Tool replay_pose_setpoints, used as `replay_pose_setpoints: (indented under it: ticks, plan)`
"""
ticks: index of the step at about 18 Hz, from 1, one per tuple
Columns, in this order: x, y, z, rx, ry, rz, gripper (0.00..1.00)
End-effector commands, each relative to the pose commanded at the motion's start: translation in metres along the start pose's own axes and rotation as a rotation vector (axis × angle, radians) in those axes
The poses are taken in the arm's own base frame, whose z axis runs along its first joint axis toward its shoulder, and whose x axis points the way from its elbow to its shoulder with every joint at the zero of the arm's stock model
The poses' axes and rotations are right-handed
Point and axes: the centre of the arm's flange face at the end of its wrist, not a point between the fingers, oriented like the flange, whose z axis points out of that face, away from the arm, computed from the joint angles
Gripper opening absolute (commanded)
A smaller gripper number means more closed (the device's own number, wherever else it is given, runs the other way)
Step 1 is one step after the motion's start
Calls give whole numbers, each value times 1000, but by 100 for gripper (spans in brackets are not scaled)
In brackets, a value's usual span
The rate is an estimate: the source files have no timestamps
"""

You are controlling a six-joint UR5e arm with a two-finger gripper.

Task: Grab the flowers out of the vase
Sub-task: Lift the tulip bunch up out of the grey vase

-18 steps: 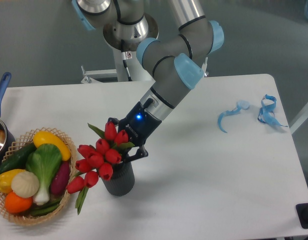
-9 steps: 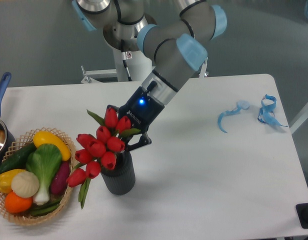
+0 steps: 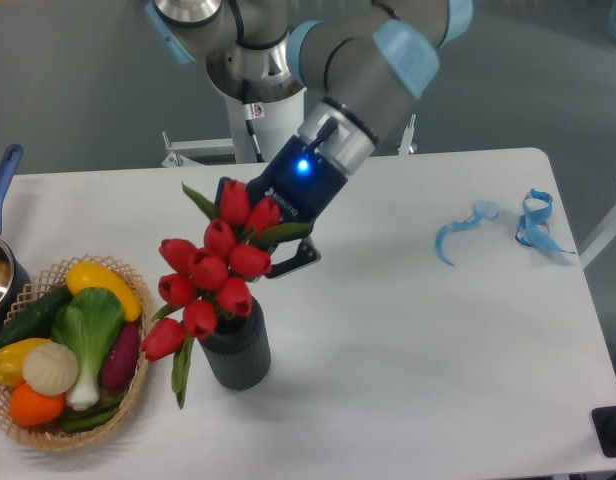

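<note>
The flowers (image 3: 213, 275), a bunch of red tulips with green leaves, stand tilted above the dark grey ribbed vase (image 3: 236, 352). Their lowest blooms and stems still reach the vase's mouth. My gripper (image 3: 268, 240) is shut on the flowers near the top of the bunch, its black fingers (image 3: 298, 258) showing behind the blooms. The stems inside the vase are hidden.
A wicker basket (image 3: 48, 435) of plastic vegetables stands at the front left, close to the vase. A blue-handled pot (image 3: 0, 200) is at the left edge. Blue ribbon scraps (image 3: 463, 228) lie at the right.
My gripper has risen with the flowers in it. The bunch has lifted higher out of the vase. The vase has not moved.
</note>
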Motion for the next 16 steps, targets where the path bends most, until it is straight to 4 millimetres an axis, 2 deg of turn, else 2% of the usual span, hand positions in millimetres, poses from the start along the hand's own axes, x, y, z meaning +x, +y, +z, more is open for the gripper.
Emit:
replay_pose_setpoints:
  ticks: [2,7,10,12,13,16]
  plan:
    - [-3,-4,-5,6,-9,-8,34]
    - [-32,-40,-53,49,-97,10,34]
    - [-71,-40,-82,58,-161,12,34]
    - [-98,-24,-103,58,-201,16,34]
    - [-110,-13,-105,50,-207,44,34]
    - [-119,-4,-105,39,-215,70,34]
